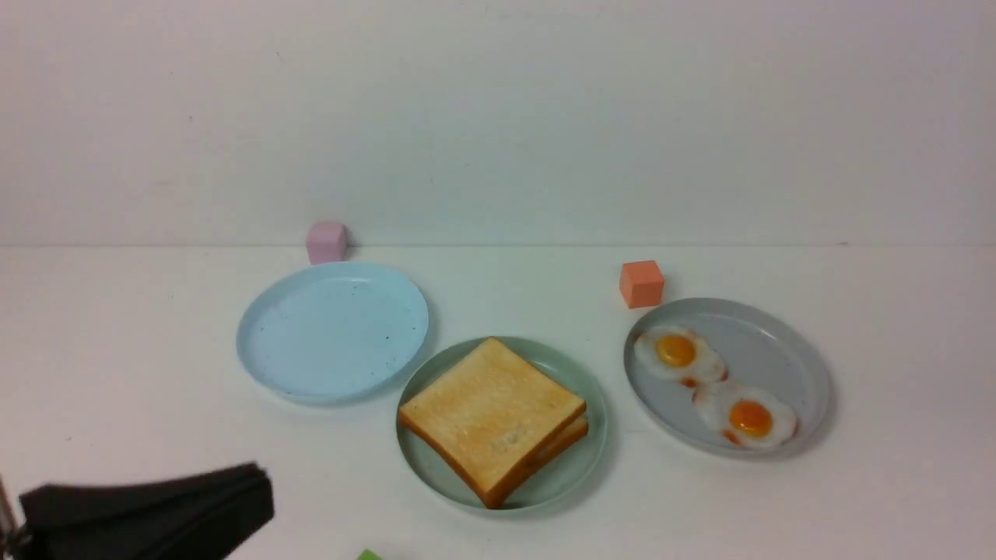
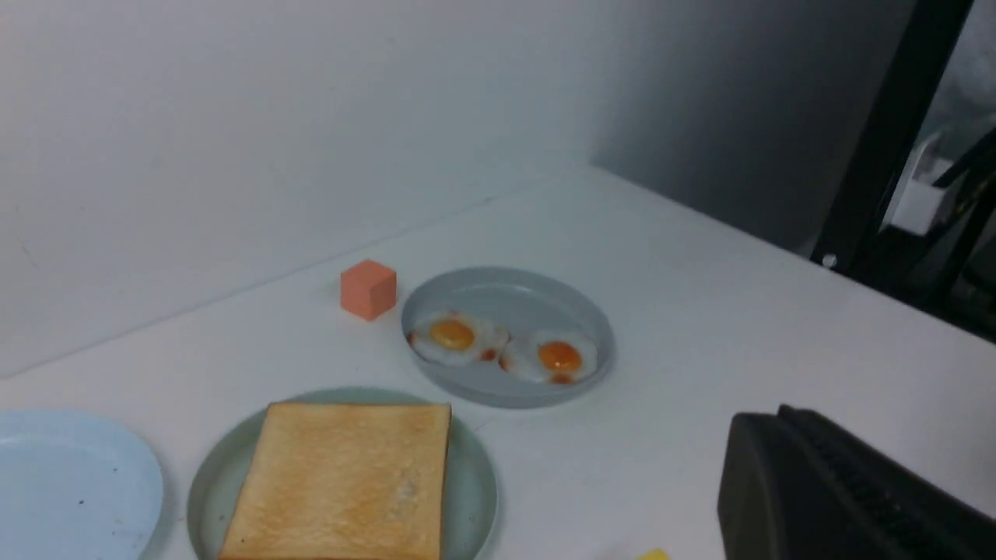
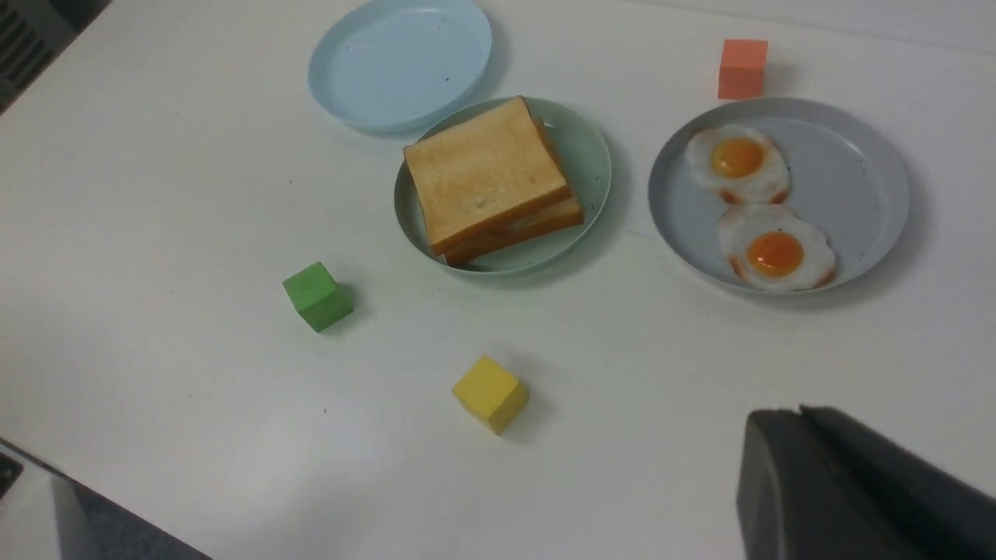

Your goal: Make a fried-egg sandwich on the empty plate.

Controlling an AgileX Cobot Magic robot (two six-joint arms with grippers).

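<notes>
1. Front view: two toast slices (image 1: 492, 416) sit stacked on the mint plate (image 1: 593, 459), at two o'clock from the left gripper (image 1: 233, 498), jaws together, empty.
2. Left wrist view: eggs (image 2: 502, 348) lie on the grey plate (image 2: 506, 292).
3. Right wrist view: right gripper (image 3: 778, 467) is shut, empty; eggs lie at twelve o'clock, nearer this arm.

1. The toast slices (image 1: 492, 413) are seen to be golden-brown, edged with darker orange crust.
2. The plate (image 1: 580, 467) beneath them is coloured pale mint green.
3. A light blue plate (image 1: 333, 331) is marked with tiny dark specks.
4. A grey plate (image 1: 778, 334) is likewise faintly speckled.
5. Two fried eggs (image 1: 712, 385) are shown white with orange yolks and reddish-brown patches at the edges.
6. Cubes are seen in pink (image 1: 326, 242), orange (image 1: 642, 284), green (image 3: 316, 296) and yellow (image 3: 489, 392).
7. The table (image 1: 117, 350) is white.
</notes>
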